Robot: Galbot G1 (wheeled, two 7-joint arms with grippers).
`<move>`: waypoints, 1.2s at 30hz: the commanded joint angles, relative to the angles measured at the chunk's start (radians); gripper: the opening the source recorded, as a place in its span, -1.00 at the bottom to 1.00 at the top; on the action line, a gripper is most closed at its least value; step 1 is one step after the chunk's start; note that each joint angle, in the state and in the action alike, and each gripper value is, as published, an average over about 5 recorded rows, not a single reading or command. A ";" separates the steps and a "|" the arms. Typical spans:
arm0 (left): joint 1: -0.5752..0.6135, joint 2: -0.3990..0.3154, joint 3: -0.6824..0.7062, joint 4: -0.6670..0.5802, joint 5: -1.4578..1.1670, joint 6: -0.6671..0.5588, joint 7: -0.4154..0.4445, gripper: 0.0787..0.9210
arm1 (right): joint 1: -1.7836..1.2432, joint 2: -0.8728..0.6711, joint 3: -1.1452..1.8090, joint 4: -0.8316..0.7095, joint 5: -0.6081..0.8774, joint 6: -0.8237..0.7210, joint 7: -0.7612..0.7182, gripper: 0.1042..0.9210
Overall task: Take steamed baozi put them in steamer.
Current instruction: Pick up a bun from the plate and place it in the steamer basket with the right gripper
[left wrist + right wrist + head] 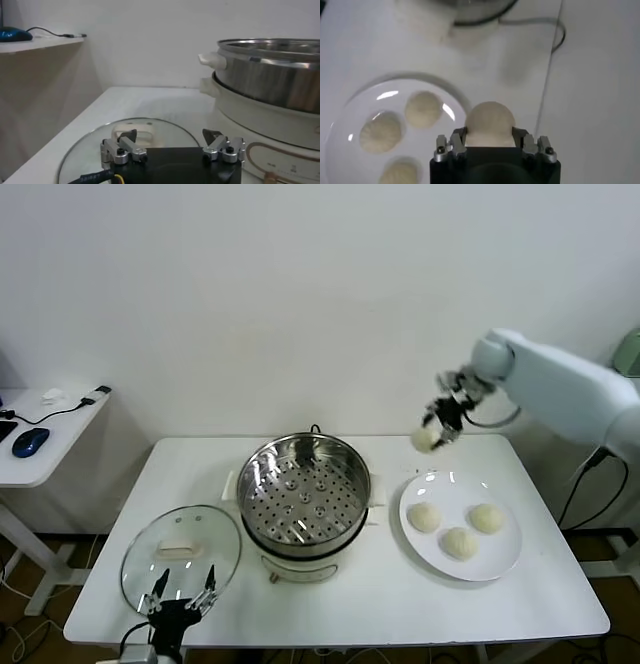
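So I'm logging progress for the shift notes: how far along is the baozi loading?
Nothing is in the steamer yet; its perforated tray is bare, and the glass lid lies off beside it. In hand: the right gripper holds one baozi raised above the plate. Left: that one plus three baozi on the plate. The left gripper idles open over the lid.

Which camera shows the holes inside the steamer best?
The head view: it looks down into the steamer at its holed tray. The left wrist view shows only its outer side; the right wrist view catches just a blurry edge.
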 commanded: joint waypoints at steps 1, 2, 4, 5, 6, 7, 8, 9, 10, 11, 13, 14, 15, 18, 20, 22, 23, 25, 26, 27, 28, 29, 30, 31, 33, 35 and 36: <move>-0.003 0.003 0.002 -0.010 0.001 0.003 0.000 0.77 | 0.369 0.241 -0.195 0.402 0.180 0.274 -0.041 0.27; -0.005 0.004 0.002 -0.010 0.001 0.003 0.000 0.77 | 0.353 0.261 -0.193 0.414 0.144 0.312 -0.034 0.27; -0.007 0.005 0.002 -0.009 0.001 0.004 0.000 0.77 | 0.307 0.288 -0.179 0.417 0.041 0.386 -0.018 0.26; -0.008 0.005 0.002 -0.008 0.001 0.003 0.000 0.77 | 0.278 0.297 -0.167 0.403 -0.017 0.419 -0.010 0.26; -0.008 0.006 0.002 -0.007 0.000 0.003 -0.001 0.77 | 0.242 0.304 -0.150 0.382 -0.087 0.452 -0.001 0.26; -0.008 0.006 0.002 -0.006 -0.001 0.003 -0.001 0.77 | 0.214 0.309 -0.135 0.362 -0.145 0.478 0.006 0.26; -0.009 0.006 0.002 -0.004 -0.001 0.002 -0.001 0.77 | 0.179 0.316 -0.116 0.335 -0.203 0.504 0.020 0.26; -0.009 0.007 0.002 -0.003 -0.002 0.002 -0.001 0.77 | 0.140 0.322 -0.094 0.303 -0.263 0.527 0.036 0.26; -0.010 0.007 0.002 0.000 -0.002 0.001 -0.001 0.77 | 0.106 0.328 -0.075 0.274 -0.311 0.541 0.050 0.26; -0.012 0.007 0.003 0.002 -0.002 0.001 -0.001 0.77 | 0.075 0.334 -0.059 0.247 -0.346 0.551 0.062 0.26; -0.014 0.006 0.004 0.009 -0.001 -0.001 -0.001 0.77 | 0.006 0.348 -0.024 0.185 -0.424 0.572 0.087 0.26; -0.015 0.006 0.005 0.012 0.000 -0.002 -0.001 0.77 | -0.020 0.356 -0.010 0.159 -0.453 0.579 0.095 0.26; -0.015 0.006 0.006 0.014 0.001 -0.003 -0.001 0.77 | -0.049 0.365 0.006 0.129 -0.487 0.587 0.105 0.27; -0.015 0.005 0.009 0.020 0.003 -0.008 -0.001 0.77 | -0.112 0.390 0.045 0.053 -0.555 0.605 0.123 0.26; -0.015 0.005 0.010 0.024 0.003 -0.011 -0.002 0.77 | -0.142 0.405 0.062 0.009 -0.584 0.611 0.130 0.26; -0.015 0.006 0.009 0.027 0.003 -0.013 -0.002 0.77 | -0.167 0.419 0.077 -0.028 -0.611 0.617 0.139 0.26; -0.015 0.006 0.008 0.028 0.003 -0.014 -0.002 0.77 | -0.178 0.425 0.085 -0.044 -0.625 0.620 0.145 0.26; -0.015 0.006 0.007 0.029 0.002 -0.017 -0.002 0.77 | -0.196 0.435 0.103 -0.071 -0.649 0.621 0.155 0.27; -0.015 0.007 0.007 0.029 0.002 -0.018 -0.002 0.77 | -0.204 0.440 0.112 -0.084 -0.659 0.621 0.158 0.27; -0.014 0.007 0.008 0.029 0.001 -0.020 -0.003 0.77 | -0.210 0.444 0.120 -0.095 -0.667 0.622 0.161 0.27; -0.013 0.006 0.008 0.029 0.001 -0.021 -0.003 0.77 | -0.216 0.449 0.127 -0.106 -0.671 0.623 0.162 0.27; -0.013 0.006 0.009 0.028 0.000 -0.022 -0.003 0.77 | -0.220 0.454 0.131 -0.115 -0.672 0.623 0.162 0.26; -0.012 0.005 0.009 0.027 -0.001 -0.022 -0.003 0.77 | -0.223 0.457 0.132 -0.122 -0.670 0.624 0.161 0.26; -0.012 0.005 0.009 0.026 -0.002 -0.022 -0.003 0.77 | -0.225 0.460 0.132 -0.129 -0.667 0.624 0.160 0.26; -0.013 0.004 0.010 0.025 -0.003 -0.021 -0.003 0.77 | -0.229 0.465 0.130 -0.140 -0.662 0.623 0.157 0.26; -0.013 0.003 0.010 0.025 -0.005 -0.021 -0.003 0.77 | -0.232 0.471 0.127 -0.152 -0.650 0.622 0.155 0.26; -0.013 0.003 0.010 0.025 -0.006 -0.021 -0.003 0.77 | -0.233 0.473 0.125 -0.157 -0.643 0.621 0.153 0.26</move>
